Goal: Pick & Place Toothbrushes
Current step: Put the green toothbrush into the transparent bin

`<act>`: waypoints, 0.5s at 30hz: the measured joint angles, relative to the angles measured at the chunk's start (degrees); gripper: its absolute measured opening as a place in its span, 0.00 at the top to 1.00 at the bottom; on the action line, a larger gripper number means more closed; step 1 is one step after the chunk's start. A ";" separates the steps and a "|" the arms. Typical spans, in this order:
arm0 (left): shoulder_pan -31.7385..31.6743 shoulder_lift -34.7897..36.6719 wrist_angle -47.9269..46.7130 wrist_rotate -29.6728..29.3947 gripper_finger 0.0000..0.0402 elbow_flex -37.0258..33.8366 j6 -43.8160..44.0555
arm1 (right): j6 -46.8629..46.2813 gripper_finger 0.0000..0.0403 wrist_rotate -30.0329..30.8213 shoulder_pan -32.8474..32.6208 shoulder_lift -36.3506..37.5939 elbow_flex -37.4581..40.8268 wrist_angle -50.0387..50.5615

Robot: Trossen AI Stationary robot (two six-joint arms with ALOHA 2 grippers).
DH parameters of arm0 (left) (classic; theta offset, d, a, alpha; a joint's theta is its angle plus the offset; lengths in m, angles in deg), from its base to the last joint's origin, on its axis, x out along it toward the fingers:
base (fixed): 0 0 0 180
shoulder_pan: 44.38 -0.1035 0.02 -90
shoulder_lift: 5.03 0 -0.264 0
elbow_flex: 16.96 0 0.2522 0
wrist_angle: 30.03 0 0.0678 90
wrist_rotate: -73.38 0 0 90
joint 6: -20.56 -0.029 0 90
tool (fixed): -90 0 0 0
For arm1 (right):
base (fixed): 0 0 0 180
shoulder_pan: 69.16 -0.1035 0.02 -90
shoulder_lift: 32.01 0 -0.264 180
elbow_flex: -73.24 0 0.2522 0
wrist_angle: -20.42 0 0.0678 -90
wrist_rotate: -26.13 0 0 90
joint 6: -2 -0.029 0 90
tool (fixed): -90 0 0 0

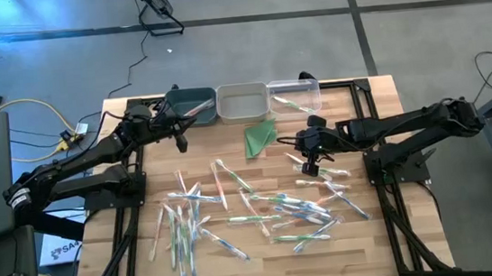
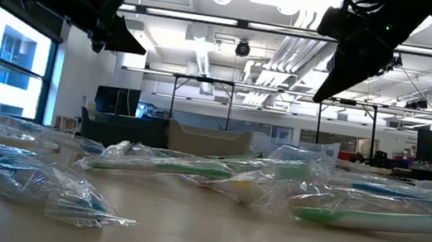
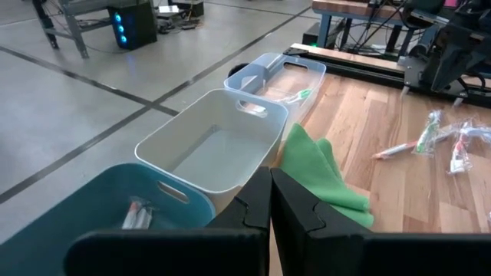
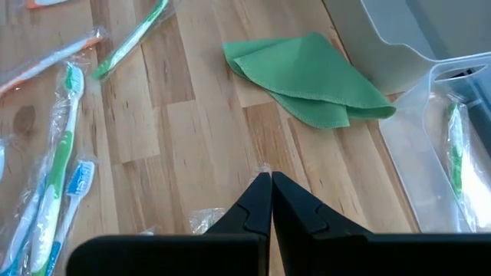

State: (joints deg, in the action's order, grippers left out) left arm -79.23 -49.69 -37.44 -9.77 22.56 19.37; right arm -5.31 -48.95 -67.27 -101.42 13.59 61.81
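Note:
Many toothbrushes in clear wrappers lie scattered over the middle and near part of the wooden table. One lies in the dark teal bin, and a green one in the clear bin. My left gripper is shut and empty, held in the air at the near side of the teal bin. My right gripper is shut and empty too. It slants down over some of the wrapped toothbrushes. In the low view both grippers stand well above the table.
Three bins stand in a row at the table's far edge: teal, white and clear. The folded green cloth lies just in front of the white bin. Bare wood shows at the table's left and right sides.

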 joint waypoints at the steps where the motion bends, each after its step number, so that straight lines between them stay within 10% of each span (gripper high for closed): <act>1: 0.00 0.00 0.00 0.00 1.00 0.00 0.00 | -0.04 0.99 0.00 0.00 0.00 0.00 0.02; 15: 0.00 0.01 -0.07 0.11 1.00 0.00 0.00 | -0.41 0.71 -0.43 0.00 -0.02 0.00 3.69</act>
State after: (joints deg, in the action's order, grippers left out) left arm -79.23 -49.68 -37.51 -9.66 22.56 19.37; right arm -5.72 -49.38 -67.27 -101.44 13.59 65.50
